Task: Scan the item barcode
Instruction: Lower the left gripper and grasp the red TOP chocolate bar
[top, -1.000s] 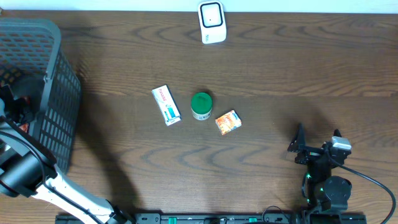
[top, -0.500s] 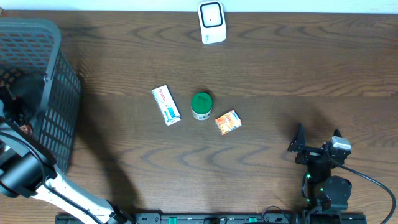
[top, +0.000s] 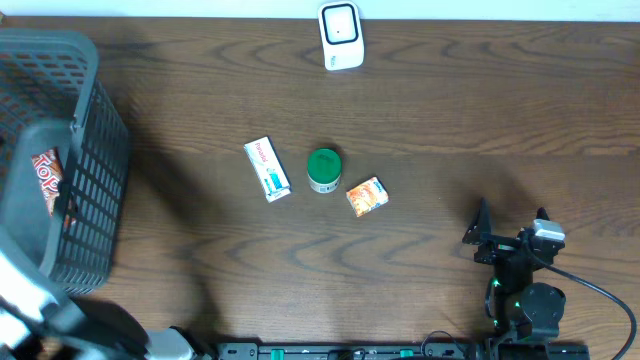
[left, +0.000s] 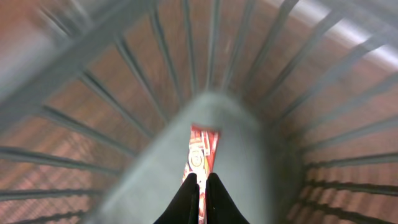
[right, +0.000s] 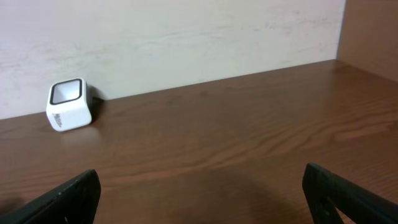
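Left wrist: left jaws are shut above red packet (left: 202, 149) in 9 o'clock basket (top: 100, 170); right jaws gape empty. Open and lower to red packet

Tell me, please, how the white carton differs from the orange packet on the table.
Colour: the white carton is white with small coloured print, while the orange packet is mostly orange.
Size: the white carton is clearly longer than the orange packet.
Place: the white carton lies on the basket side of the green-lidded jar, and the orange packet lies on the opposite side.
Shared: both lie flat on the table, close to the jar.
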